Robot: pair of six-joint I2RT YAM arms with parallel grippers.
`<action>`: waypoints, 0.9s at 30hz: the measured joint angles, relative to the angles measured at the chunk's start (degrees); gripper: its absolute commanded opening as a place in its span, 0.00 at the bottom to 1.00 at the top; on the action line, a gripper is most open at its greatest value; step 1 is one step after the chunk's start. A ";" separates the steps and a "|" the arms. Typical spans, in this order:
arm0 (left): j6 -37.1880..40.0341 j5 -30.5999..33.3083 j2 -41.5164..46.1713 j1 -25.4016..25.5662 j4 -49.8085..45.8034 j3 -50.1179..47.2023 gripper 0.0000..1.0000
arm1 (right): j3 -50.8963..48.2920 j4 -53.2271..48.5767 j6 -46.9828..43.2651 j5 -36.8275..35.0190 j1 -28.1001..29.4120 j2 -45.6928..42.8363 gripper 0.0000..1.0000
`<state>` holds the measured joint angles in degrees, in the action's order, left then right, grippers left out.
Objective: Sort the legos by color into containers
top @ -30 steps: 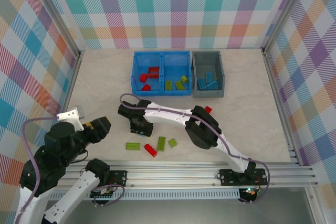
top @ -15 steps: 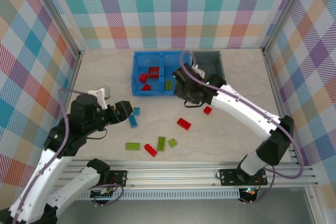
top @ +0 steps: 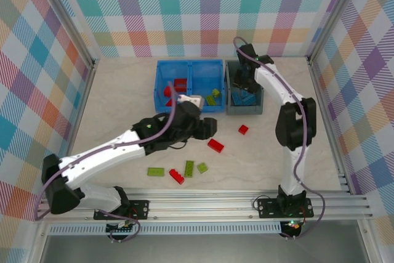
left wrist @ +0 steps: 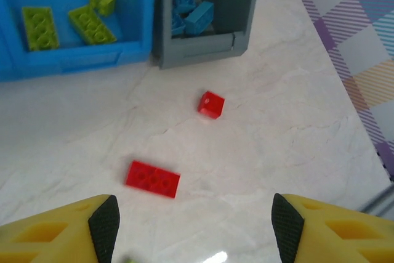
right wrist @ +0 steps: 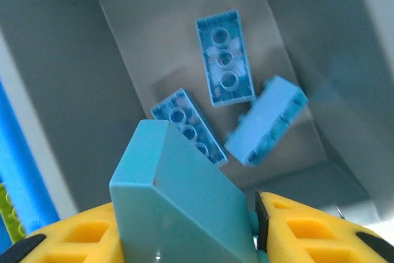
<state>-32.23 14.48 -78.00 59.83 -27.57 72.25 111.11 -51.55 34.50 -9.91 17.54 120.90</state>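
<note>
The left gripper (left wrist: 194,229) hangs high over the table (left wrist: 295,140), jaws spread wide with nothing between them. From above, a loose row of legos lies nearest the arm bases: a long lime brick (top: 156,171), a slanted red brick (top: 176,177), a middle lime brick (top: 189,167) and a small lime brick (top: 202,167).

Just ahead of the left gripper rests a long red brick (left wrist: 152,178). Farther on, and apart from it, sits a small red square brick (left wrist: 210,104).

Beyond them stands the blue bin (left wrist: 61,60). Lime bricks (left wrist: 91,24) lie in its right compartment and red bricks (top: 178,84) in its left. The grey bin (left wrist: 197,50) stands just beside it on the right.

The right gripper (right wrist: 184,232) is poised over the grey bin, its jaws closed on a light blue sloped brick (right wrist: 178,195). Below it, three blue bricks (right wrist: 225,56) lie on the bin floor, two flat with studs down and one tipped on its side.
</note>
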 measured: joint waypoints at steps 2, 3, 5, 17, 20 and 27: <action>1.73 3.17 -4.02 2.97 0.96 4.42 0.69 | 4.15 -0.44 -1.11 1.97 -1.01 3.52 0.39; 2.64 4.63 -6.19 4.31 1.40 7.02 0.69 | 6.40 -0.76 -1.51 2.97 -1.44 5.27 0.40; 4.39 7.15 -10.75 6.40 2.27 12.76 0.69 | 10.29 -1.55 -2.29 4.31 -2.25 8.26 0.41; 8.11 10.95 -26.27 7.91 1.90 24.76 0.70 | 22.03 -6.36 -3.76 10.01 -5.60 19.23 0.54; 8.09 11.04 -26.43 7.91 1.75 24.76 0.70 | 22.45 -6.91 -3.78 10.60 -5.62 20.33 0.60; 7.50 11.43 -25.14 7.91 1.68 22.47 0.69 | 22.47 -7.34 -4.15 11.32 -5.62 19.56 0.65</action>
<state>-24.73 25.91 -103.13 67.75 -25.89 94.72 133.58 -58.89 30.35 1.41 11.92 140.46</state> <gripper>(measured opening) 0.695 0.657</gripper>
